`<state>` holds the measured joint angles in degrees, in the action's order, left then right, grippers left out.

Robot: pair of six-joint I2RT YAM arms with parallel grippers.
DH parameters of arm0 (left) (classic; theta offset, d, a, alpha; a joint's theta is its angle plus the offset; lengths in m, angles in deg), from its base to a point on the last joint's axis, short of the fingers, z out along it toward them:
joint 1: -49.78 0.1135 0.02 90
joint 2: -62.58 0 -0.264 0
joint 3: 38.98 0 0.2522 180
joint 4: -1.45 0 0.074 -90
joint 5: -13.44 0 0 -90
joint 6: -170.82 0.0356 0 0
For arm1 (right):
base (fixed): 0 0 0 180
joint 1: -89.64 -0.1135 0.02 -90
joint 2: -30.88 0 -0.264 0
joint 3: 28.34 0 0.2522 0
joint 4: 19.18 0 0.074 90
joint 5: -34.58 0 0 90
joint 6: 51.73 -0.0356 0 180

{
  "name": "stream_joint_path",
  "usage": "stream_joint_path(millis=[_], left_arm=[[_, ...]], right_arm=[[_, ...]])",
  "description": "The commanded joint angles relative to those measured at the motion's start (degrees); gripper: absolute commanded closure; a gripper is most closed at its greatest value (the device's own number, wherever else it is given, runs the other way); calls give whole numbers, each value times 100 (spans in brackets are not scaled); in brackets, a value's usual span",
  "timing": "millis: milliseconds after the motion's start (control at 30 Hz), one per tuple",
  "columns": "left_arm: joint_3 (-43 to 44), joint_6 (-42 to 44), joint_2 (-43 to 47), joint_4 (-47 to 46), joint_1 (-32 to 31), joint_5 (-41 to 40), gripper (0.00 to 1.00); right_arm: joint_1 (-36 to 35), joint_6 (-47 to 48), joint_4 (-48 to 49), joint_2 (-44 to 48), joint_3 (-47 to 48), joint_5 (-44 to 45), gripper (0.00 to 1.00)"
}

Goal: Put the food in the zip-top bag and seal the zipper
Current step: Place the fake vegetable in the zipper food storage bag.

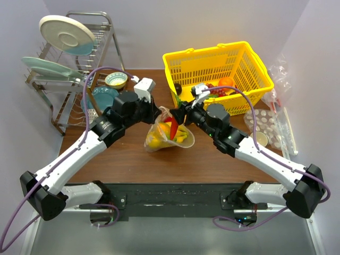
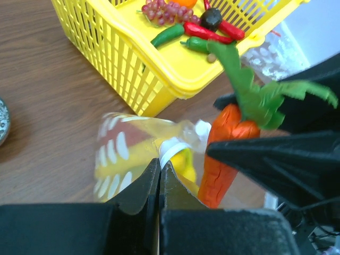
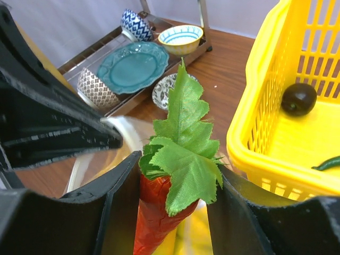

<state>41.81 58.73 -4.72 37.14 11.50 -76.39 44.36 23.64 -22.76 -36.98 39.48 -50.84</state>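
The clear floppy zip-top bag (image 1: 169,137), yellow food (image 2: 183,162) inside, gapes directly below the right gripper (image 3: 178,170). Its jaws pinch an orange leafy toy carrot (image 3: 154,218), long axis vertical, tip down. The left gripper (image 2: 160,166) has its jaws pressed together on the whitish zipper strip (image 2: 172,146).

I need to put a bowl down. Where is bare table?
Bare wood: between the zip-top bag and the arm bases; between dish rack and yellow basket. Crowded at the bag, where left tool and right tool meet.
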Motion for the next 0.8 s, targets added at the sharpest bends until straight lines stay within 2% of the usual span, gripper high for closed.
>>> stream_joint_path(millis=[0,333,633,767], left_arm=[[513,-507,-168,-128,23,106,100],[1067,-858,-388,-66,31,133,100],[1225,-1473,-423,-198,23,-8,100],[1111,-1746,-301,-400,23,-262,100]], right_arm=[[-139,75,468,325,-124,122,76],[-552,92,714,501,-212,96,76],[-912,233,1283,387,-414,1052,76],[-1000,-3,1610,317,-599,1545,73]])
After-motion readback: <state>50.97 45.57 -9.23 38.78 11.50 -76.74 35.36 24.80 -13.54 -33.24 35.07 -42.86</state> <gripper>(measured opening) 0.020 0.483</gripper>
